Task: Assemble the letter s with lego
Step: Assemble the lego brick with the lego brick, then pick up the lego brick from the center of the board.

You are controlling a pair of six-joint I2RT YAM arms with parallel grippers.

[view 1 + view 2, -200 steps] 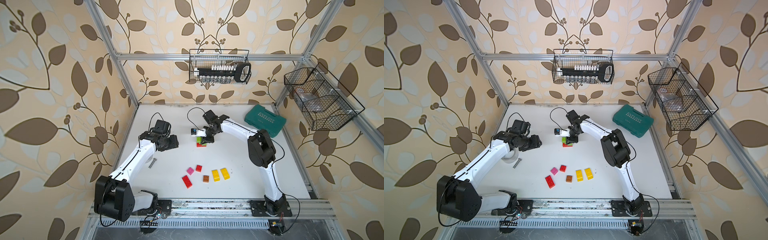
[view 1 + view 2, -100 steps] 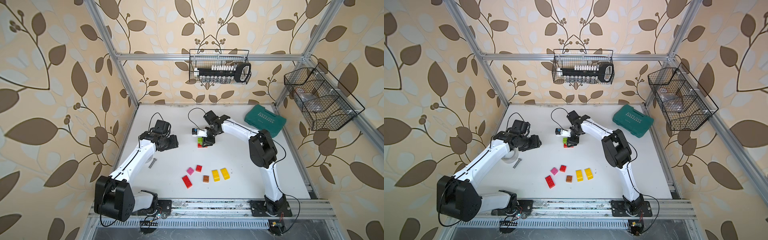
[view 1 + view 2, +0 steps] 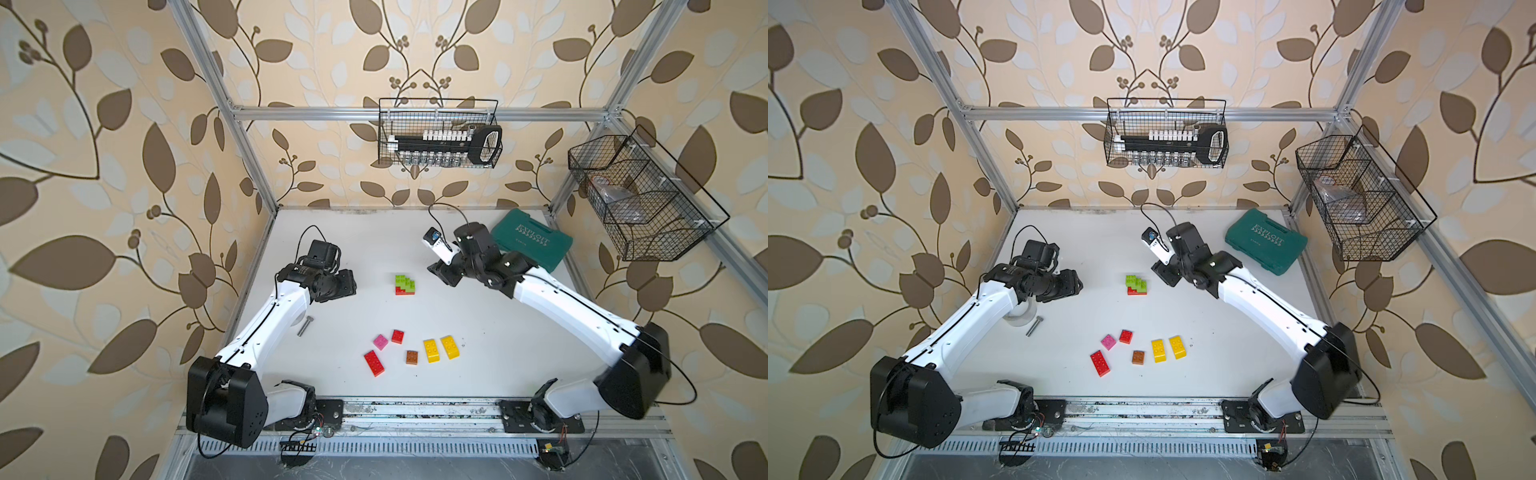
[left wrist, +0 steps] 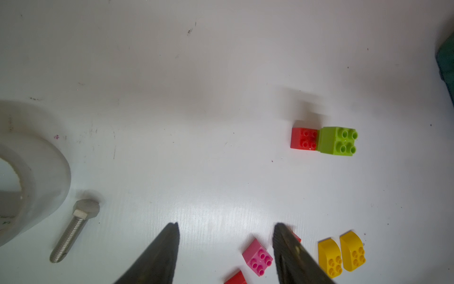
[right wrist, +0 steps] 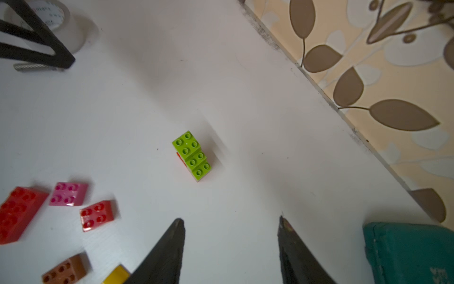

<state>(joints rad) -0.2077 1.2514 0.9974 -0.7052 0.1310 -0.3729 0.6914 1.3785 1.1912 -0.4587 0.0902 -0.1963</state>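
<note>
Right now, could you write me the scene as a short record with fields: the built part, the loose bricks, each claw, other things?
Built part: stepped stack, lime green bricks on a red brick, standing alone
Loose bricks: pink brick, small red brick, long red brick, brown brick, yellow bricks
Left claw: open, empty
Right claw: open, empty, apart from the stack
Other things: teal case, bolt, tape roll

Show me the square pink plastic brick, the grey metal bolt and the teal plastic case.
Pink brick [image 3: 380,341]: in a top view, studded top.
Metal bolt [image 4: 72,231]: left wrist view, threaded shank.
Teal case [image 3: 1266,241]: in a top view, lid.
</note>
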